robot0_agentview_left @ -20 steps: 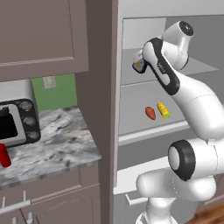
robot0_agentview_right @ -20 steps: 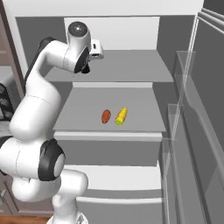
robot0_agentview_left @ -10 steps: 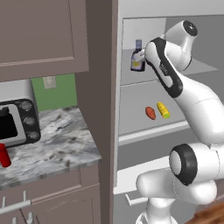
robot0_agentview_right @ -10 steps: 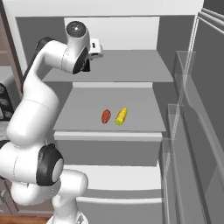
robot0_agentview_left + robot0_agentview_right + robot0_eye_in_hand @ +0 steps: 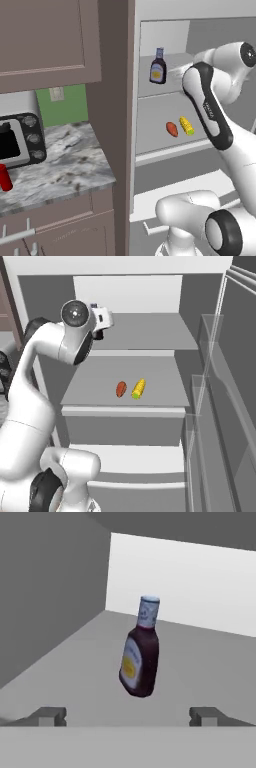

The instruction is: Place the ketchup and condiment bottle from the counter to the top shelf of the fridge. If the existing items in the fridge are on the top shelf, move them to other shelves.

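Condiment bottle (image 5: 139, 651), one, on top shelf (image 5: 172, 85); fingers (image 5: 49, 716) spread, empty (ketchup (image 5: 5, 177) on counter (image 5: 65, 167)).

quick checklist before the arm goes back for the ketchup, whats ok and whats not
1. Condiment bottle on the top shelf: ok, it stands there.
2. Bottle released: ok, in the hand view the fingertips sit wide apart, short of the bottle.
3. Bottle fully upright: cannot tell, it looks tilted in the hand view, but that camera rolls.
4. Existing items off the top shelf: ok, both lie on the shelf below.
5. Ketchup ready on the counter: ok, upright near the microwave.
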